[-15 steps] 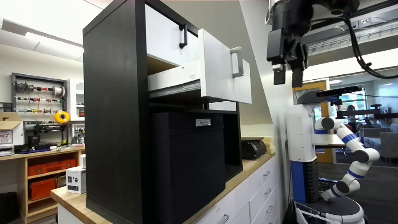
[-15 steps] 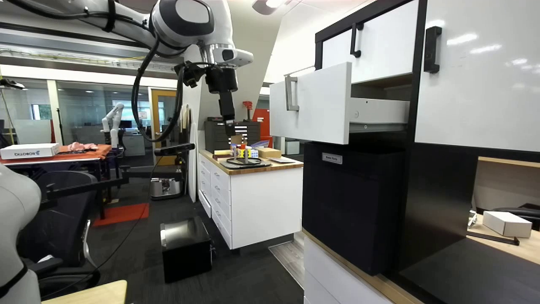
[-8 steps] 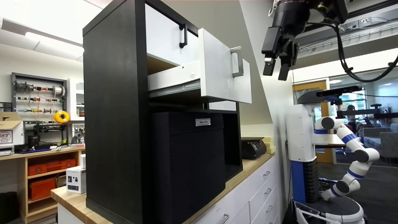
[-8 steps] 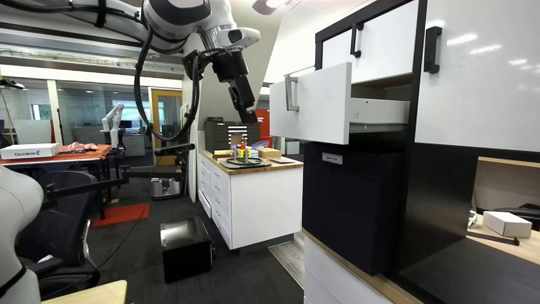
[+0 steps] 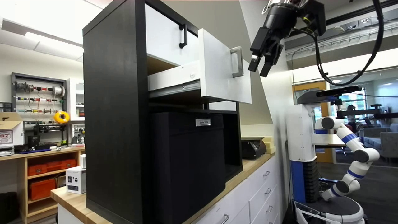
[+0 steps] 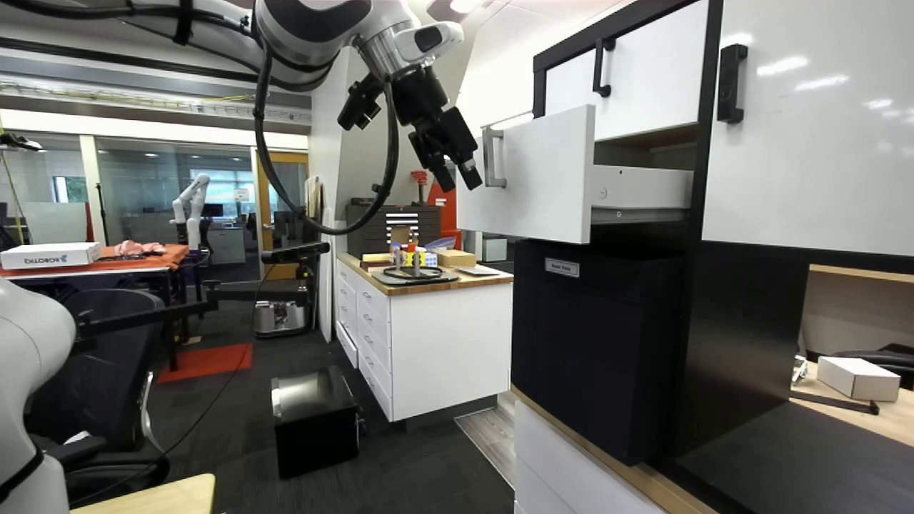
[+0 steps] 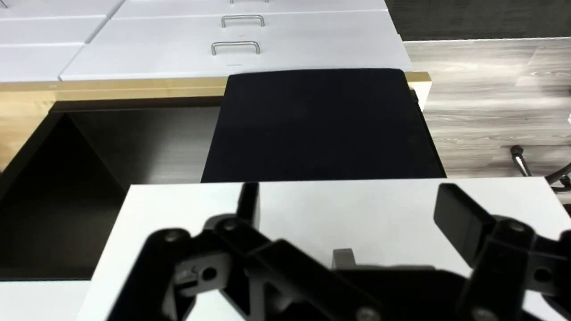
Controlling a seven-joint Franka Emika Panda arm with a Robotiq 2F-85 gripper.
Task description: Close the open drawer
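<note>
"One white drawer point(image 5: 219, 67) standing out?"

"Yes. On my screens it juts from the tall black cabinet point(image 5: 112, 109), just below the upper white front point(image 5: 166, 37) and above the black front point(image 5: 196, 155) with its small pale label point(image 5: 203, 122). The cabinet itself stands on the wooden desk point(image 5: 70, 202)."

"And the claw point(image 6: 458, 178)?"

"I see its two fingers point(image 7: 459, 220) apart, angled down in front of the drawer, near the grey handle point(image 6: 489, 157). In the wrist view, part of that handle shows between them."

"Touching?"

"No, not yet."
</note>
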